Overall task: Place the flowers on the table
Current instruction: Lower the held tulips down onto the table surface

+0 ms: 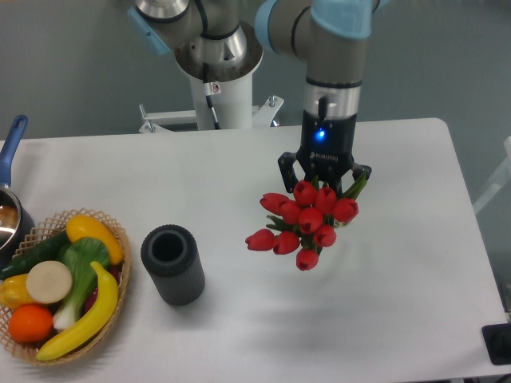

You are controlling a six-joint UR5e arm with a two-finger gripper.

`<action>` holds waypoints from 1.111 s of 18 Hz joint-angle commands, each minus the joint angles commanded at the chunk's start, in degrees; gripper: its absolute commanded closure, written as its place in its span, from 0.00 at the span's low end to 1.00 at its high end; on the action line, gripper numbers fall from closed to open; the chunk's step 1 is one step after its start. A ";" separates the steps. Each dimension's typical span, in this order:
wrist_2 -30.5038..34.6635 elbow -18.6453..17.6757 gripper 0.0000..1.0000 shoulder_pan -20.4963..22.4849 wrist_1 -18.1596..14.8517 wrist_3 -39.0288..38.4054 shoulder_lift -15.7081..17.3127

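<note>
The gripper (323, 177) points down at a slant over the table (239, 167), a blue light glowing on its body, and its two fingers (286, 167) pinch the flowers (303, 222) by the stems. The red tulip heads hang below the fingers, fanning toward 7 o'clock, with a few green leaves showing at 2 o'clock of the bunch beside the right-hand finger. The bunch sits right of the table's middle; whether it touches the surface I cannot tell. At 9 o'clock of the flowers, well apart, stands a dark ribbed cylinder (172, 265), open at the top. Farther toward 9 o'clock, at the table's left edge, a wicker basket (118, 239) holds bananas, an orange, a cucumber and other produce. A blue-handled pot (11, 199) is cut off by the frame at 10 o'clock of the basket.
</note>
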 joint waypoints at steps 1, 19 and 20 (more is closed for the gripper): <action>1.67 0.17 0.52 -0.09 -0.09 0.09 -0.70; 13.72 -0.17 0.55 -4.31 -7.21 4.75 -5.45; 13.64 -0.44 0.55 -4.49 -6.95 4.75 -5.71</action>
